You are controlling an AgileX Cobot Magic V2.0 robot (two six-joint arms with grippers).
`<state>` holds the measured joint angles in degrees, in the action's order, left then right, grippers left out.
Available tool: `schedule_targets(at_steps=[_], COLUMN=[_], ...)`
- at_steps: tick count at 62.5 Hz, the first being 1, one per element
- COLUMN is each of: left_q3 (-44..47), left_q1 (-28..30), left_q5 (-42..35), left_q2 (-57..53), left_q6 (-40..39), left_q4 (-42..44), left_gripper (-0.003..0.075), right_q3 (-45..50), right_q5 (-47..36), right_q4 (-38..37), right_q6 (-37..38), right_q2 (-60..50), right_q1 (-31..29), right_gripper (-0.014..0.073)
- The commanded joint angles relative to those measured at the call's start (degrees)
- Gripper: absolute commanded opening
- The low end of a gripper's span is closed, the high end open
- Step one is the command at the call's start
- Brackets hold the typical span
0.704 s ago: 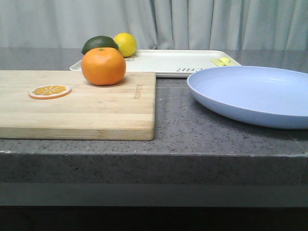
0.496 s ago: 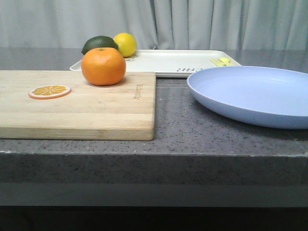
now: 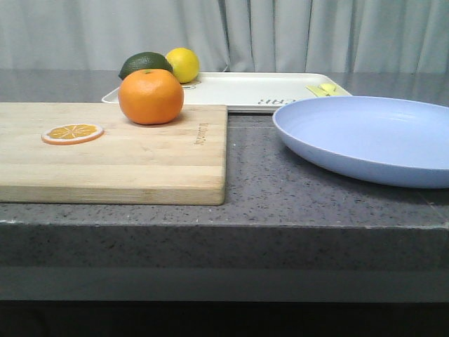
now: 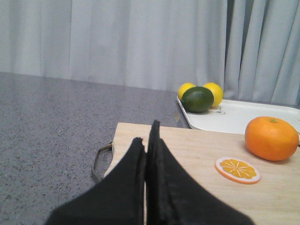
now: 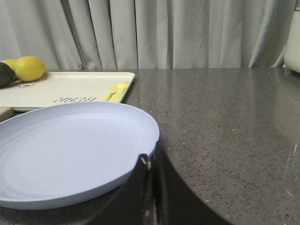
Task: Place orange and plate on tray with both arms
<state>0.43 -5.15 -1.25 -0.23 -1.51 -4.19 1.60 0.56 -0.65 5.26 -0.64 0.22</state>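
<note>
The orange [image 3: 151, 97] sits on the far part of a wooden cutting board [image 3: 140, 158], just in front of the cream tray [image 3: 245, 90]. At the right, the lavender-blue plate [image 3: 365, 137] lies on the counter, close to the tray's front edge. No arm shows in the front view. My left gripper [image 4: 146, 133] is shut and empty over the board's near corner, well short of the orange [image 4: 272, 138]. Also shut and empty, my right gripper [image 5: 150, 155] is at the near rim of the plate [image 5: 70, 150]; whether it touches the rim I cannot tell.
An orange slice disc [image 3: 72, 133] lies on the board. A dark green fruit [image 3: 144, 64] and a lemon [image 3: 183, 64] rest at the tray's far left corner. Grey curtains hang behind. The counter's front edge [image 3: 224, 225] is near the camera.
</note>
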Motion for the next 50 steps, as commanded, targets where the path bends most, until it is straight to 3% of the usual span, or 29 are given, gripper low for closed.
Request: schedule_targets(at_steps=[1, 8, 25, 37, 50], left_q3=[0.78, -2.83, -22.83, -38.99, -44.59], left_q1=[0.00, 0.00, 0.00, 0.00, 0.00], left_q5=[-5.93, -4.59, 9.76, 20.45, 23.47], left_q2=[-1.02, -1.02, 4.01, 14.41, 21.38], left_q6=[-0.18, -0.18, -0.18, -0.18, -0.18], left_q4=[-0.79, -3.08, -3.08, -3.08, -3.08], left_gripper=[-0.0020, -0.0020, -0.0020, -0.0020, -0.0020], right_q3=[-1.54, -4.08, -20.09, -31.65, -38.51], right_q5=[-4.43, -2.06, 9.45, 16.31, 23.25], right_q4=[-0.76, -0.76, -0.76, -0.76, -0.76], right_q6=[-0.32, -0.32, -0.32, -0.37, -0.37], right_q2=[-1.01, -1.01, 1.04, 10.22, 19.69], right_q1=[-0.34, -0.34, -0.34, -0.34, -0.34], right_gripper=[-0.0067, -0.0067, -0.0067, -0.0067, -0.0067])
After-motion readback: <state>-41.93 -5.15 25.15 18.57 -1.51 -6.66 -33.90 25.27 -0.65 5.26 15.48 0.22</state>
